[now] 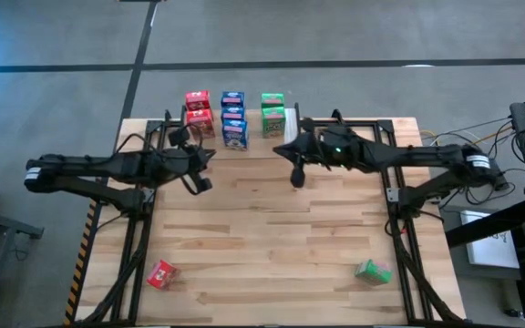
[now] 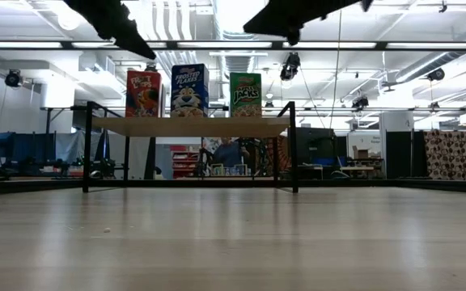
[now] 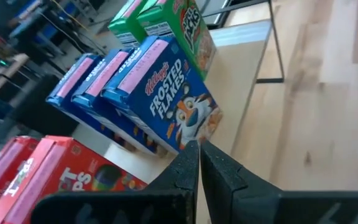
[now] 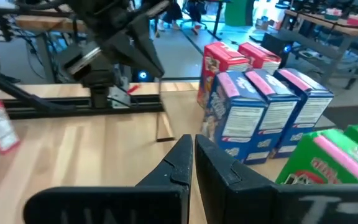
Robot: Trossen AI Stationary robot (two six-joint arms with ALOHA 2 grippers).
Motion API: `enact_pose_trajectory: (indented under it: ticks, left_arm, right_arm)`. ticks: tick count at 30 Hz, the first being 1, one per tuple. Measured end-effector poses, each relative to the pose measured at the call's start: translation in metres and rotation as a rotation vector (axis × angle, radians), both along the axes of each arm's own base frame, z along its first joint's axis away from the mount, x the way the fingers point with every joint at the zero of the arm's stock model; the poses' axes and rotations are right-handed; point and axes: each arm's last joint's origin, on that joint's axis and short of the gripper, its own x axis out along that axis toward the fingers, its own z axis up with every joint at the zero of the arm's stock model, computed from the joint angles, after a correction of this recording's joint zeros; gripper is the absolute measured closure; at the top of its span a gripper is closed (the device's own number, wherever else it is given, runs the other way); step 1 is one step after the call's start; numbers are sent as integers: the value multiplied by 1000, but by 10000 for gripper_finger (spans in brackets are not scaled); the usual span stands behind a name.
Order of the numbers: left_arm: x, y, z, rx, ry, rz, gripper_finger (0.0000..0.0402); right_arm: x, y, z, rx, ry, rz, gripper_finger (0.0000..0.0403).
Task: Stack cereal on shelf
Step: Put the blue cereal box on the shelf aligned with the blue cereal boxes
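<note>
Both my grippers, left and right, are hovering closed and empty near the shelf. Seven cereal boxes are sitting there; red box and green box are lying on the tabletop.

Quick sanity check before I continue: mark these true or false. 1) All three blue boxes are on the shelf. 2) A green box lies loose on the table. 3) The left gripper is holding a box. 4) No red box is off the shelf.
1) True: the three blue boxes stand in a row on the shelf.
2) True: a green box lies on the table near the front right.
3) False: the left gripper is shut and holds nothing.
4) False: a red box lies on the table near the front left.
</note>
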Motion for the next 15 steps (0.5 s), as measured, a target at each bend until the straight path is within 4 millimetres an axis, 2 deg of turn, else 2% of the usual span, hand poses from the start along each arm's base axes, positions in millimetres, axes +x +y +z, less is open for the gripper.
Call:
enact_pose_trajectory:
  ticks: [8,15]
  left_arm:
    - [7,9,-23,96,-32,0,401]
    - [8,22,-37,167,-73,35,401]
  right_arm:
    - [32,-31,-9,-37,50,-49,394]
    - [50,-53,-17,-52,80,-89,394]
